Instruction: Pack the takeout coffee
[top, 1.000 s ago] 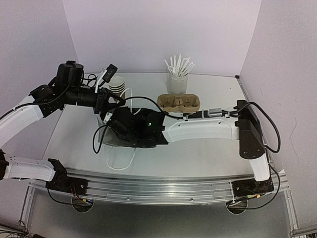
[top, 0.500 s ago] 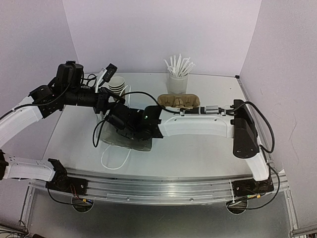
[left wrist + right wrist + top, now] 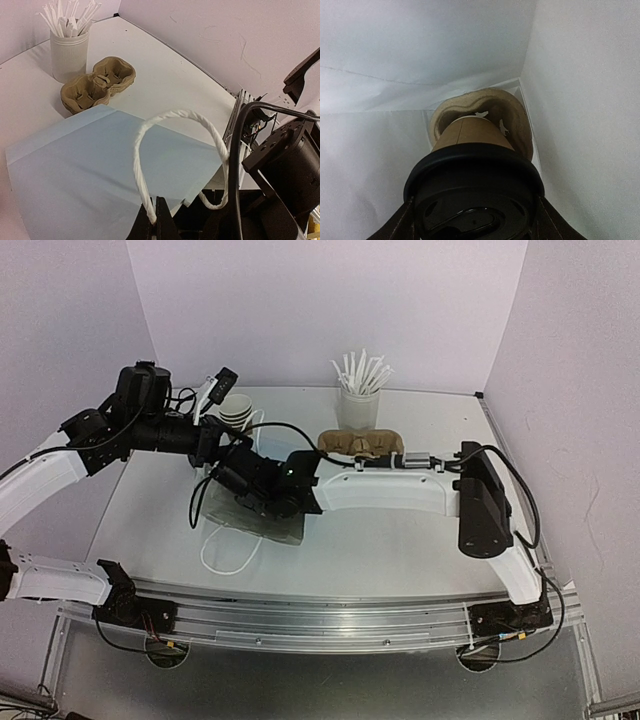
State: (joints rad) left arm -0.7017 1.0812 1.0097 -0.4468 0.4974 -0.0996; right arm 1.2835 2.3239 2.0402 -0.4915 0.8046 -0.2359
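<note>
The right arm has pushed farther left into the white paper bag (image 3: 75,165) since a second ago.
Only the right wrist view looks inside: the right gripper (image 3: 475,225) clasps a lidded brown paper cup (image 3: 472,132) standing in a pulp carrier (image 3: 517,117). The left gripper (image 3: 157,220), fully closed, pinches the bag's rope handle (image 3: 175,117) (a second carrier (image 3: 97,85) and a stick cup (image 3: 69,50) stand beyond).

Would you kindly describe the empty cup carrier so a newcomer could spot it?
Find the white cup of sticks at the back of the table. Just in front lies the cup carrier: low, tan moulded pulp with two empty wells, unlike the tall white cup.
</note>
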